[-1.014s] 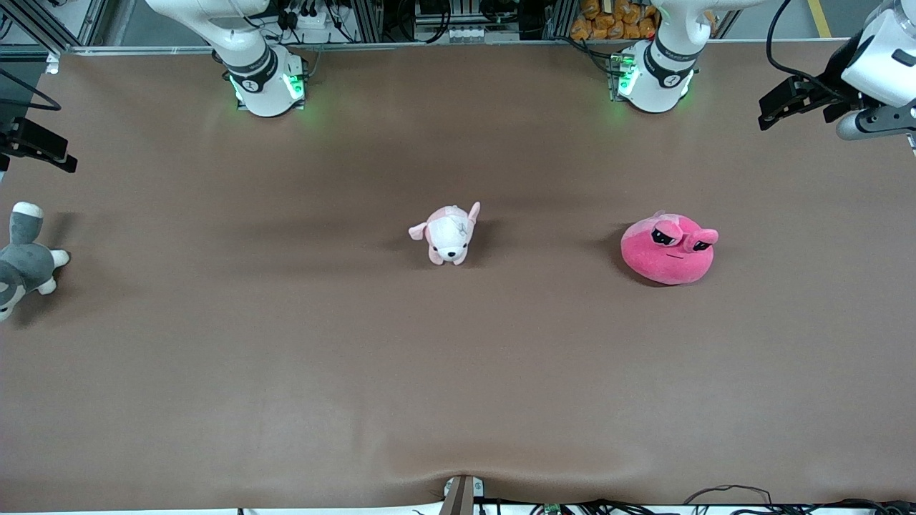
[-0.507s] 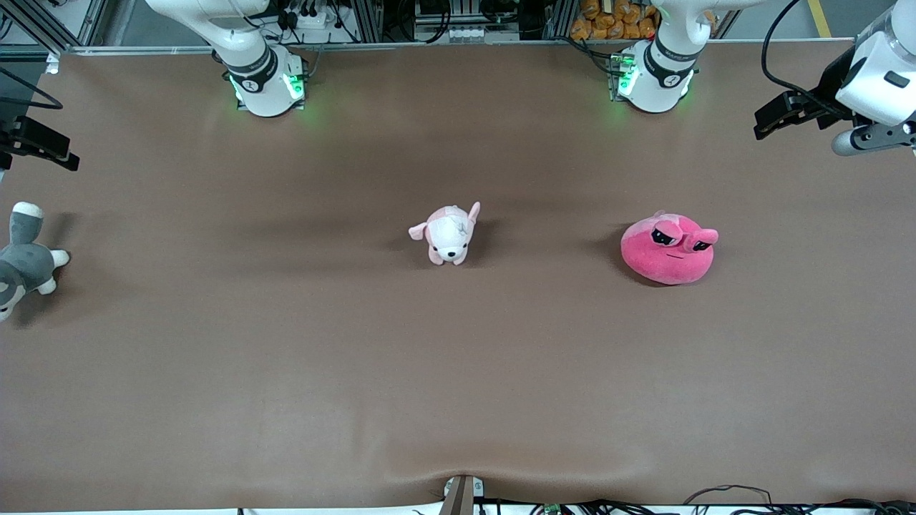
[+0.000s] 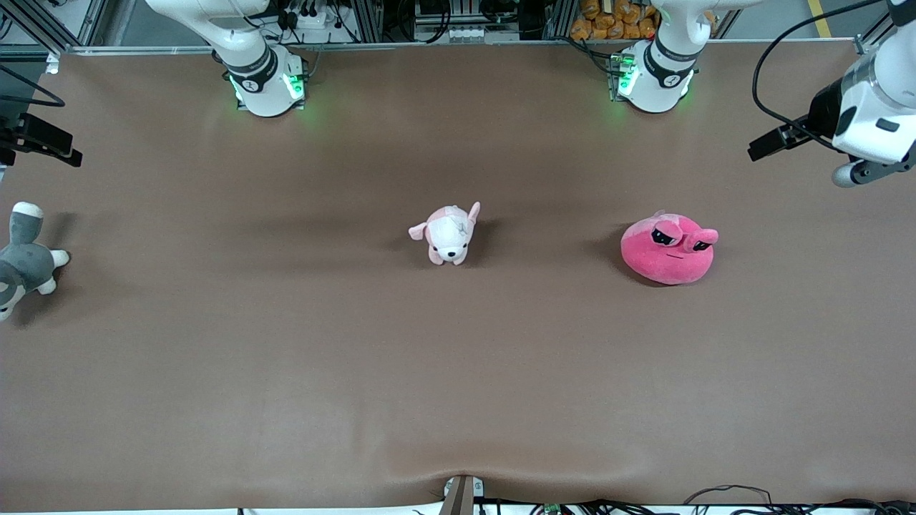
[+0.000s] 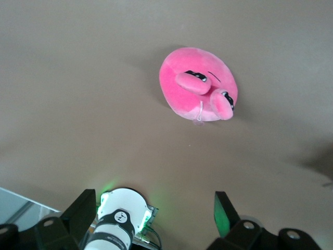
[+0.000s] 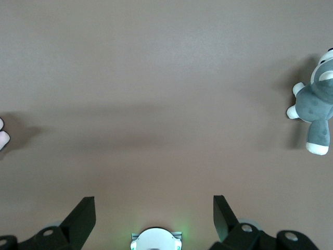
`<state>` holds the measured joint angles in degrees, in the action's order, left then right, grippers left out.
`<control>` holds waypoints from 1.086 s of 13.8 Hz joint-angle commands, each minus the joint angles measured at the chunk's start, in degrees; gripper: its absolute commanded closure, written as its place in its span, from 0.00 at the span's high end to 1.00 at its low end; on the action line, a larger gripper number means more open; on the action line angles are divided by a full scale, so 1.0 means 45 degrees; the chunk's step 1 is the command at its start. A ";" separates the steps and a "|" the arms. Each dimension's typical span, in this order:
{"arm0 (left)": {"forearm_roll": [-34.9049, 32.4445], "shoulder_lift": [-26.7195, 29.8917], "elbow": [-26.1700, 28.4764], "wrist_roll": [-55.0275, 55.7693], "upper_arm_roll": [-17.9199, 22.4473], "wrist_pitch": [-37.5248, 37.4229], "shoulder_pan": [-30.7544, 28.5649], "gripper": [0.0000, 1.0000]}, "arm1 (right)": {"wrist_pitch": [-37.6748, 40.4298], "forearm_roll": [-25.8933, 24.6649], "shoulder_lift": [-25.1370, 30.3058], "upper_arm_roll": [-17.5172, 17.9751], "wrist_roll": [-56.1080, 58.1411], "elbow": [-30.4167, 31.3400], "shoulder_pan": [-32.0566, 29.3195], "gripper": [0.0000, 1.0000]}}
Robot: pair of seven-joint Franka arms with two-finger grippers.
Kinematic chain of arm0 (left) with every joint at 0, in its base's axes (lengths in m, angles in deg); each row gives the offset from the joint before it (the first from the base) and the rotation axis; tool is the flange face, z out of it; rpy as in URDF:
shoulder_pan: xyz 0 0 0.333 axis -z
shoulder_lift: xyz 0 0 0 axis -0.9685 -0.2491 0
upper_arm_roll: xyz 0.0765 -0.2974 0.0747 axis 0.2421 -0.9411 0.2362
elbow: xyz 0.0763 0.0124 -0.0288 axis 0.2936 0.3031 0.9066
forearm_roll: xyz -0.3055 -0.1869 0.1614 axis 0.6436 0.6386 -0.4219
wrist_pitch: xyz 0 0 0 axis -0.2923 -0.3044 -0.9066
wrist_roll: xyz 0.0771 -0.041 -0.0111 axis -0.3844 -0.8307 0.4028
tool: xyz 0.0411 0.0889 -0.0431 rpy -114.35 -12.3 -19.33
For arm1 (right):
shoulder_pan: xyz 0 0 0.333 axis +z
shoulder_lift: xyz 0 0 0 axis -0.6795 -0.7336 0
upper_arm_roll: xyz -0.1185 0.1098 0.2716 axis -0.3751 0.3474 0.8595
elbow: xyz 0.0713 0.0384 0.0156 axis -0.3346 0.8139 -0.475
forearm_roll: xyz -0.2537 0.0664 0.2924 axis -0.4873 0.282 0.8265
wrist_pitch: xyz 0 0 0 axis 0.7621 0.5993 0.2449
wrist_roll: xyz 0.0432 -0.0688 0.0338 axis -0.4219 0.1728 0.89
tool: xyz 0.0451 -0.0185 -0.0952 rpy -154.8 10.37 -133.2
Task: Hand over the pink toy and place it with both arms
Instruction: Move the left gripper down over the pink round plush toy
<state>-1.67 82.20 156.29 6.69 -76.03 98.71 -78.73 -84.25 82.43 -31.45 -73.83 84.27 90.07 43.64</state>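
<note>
Front view: pink toy [image 3: 668, 249], one item, resting on the brown worktop [image 3: 286, 357] toward the left arm's end, untouched, at the same spot as a second ago; its wide axis runs along the worktop's length, eyes on top, mouth turned toward the front camera. Puppy plush [image 3: 448, 234] at mid-worktop, well apart from it; husky plush [image 3: 21, 261] at the right arm's end. Left arm's wrist has swung and tilted over the last second at the worktop's edge; its left pincer [image 3: 769, 143] hangs over that edge, short of the toy. Judged: an approach to the first pickup is under way, handover and placing not yet begun. Right pincer [image 3: 43, 139] waits over the worktop edge above the husky, position unchanged. Left wrist view: left pincer's fingers [image 4: 222, 211] spread wide, nothing between them; pink toy [image 4: 197, 85] lies well out ahead, flat on the worktop, eyes bulging from its top. Right wrist view: right pincer's fingers [image 5: 83, 213] likewise spread and empty; husky plush [image 5: 315, 104] at the picture's margin; puppy plush's edge at the opposite margin, a white robot base at the bottom.
</note>
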 commanded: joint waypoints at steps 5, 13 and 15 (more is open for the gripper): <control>0.0197 0.0435 0.2130 0.2243 -0.0136 0.2446 -0.1424 1.00 | 0.0171 0.0178 0.0060 0.0136 -0.0038 -0.0105 -0.0223 1.00; 0.1837 0.0455 0.3575 0.6905 -0.0448 0.4636 -0.1935 1.00 | 0.0035 0.0139 -0.0096 0.0097 0.0118 -0.0105 -0.0379 1.00; 0.2500 0.0533 0.3929 0.8079 -0.0449 0.4970 -0.1936 1.00 | 0.0035 0.0060 -0.0388 0.0078 0.0138 -0.0105 -0.0477 1.00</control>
<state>7.07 82.29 170.81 38.50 -77.80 118.91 -87.06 -84.16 82.39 -31.85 -74.11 84.28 90.08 43.22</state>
